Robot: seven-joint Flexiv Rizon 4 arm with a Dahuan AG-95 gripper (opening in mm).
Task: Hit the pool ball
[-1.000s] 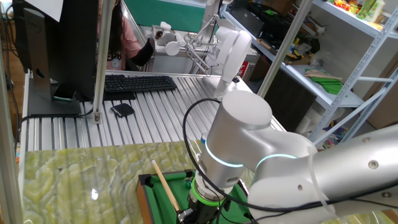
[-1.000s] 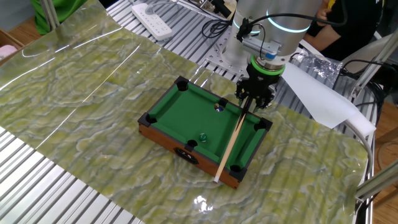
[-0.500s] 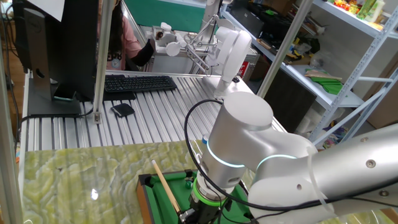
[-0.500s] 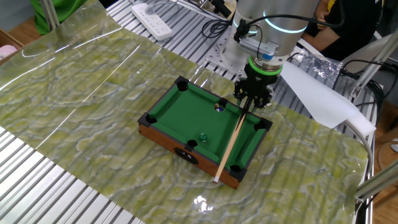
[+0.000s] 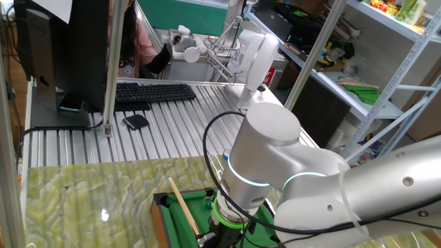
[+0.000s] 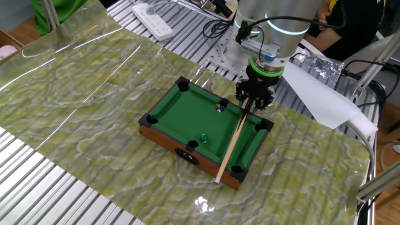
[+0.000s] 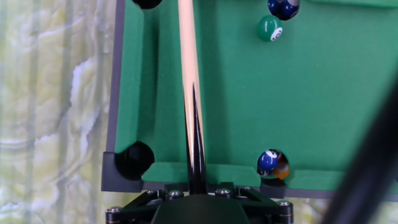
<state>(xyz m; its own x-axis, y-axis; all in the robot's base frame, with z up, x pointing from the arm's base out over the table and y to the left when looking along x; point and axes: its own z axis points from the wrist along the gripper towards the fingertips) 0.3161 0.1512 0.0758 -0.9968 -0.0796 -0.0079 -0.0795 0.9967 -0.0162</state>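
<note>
The mini green pool table (image 6: pixel 187 112) lies on the marbled mat. My gripper (image 6: pixel 253 103) stands over its far right rail, shut on the dark butt end of the long wooden cue stick (image 6: pixel 231 147), which lies along the right side of the felt. In the hand view the gripper (image 7: pixel 196 186) holds the cue (image 7: pixel 188 56), which points away up the table. A dark blue pool ball with a whitish spot (image 7: pixel 272 163) sits at the near side pocket, right of the cue; it also shows in the other fixed view (image 6: pixel 220 107). A green ball (image 7: pixel 269 28) and another dark blue ball (image 7: pixel 283 7) lie farther up.
A corner pocket (image 7: pixel 134 158) is left of the cue. In one fixed view the arm's big joint (image 5: pixel 265 148) hides most of the table; behind are a keyboard (image 5: pixel 151 91), a monitor and a person. A power strip (image 6: pixel 153 17) and white paper (image 6: pixel 319 94) lie nearby.
</note>
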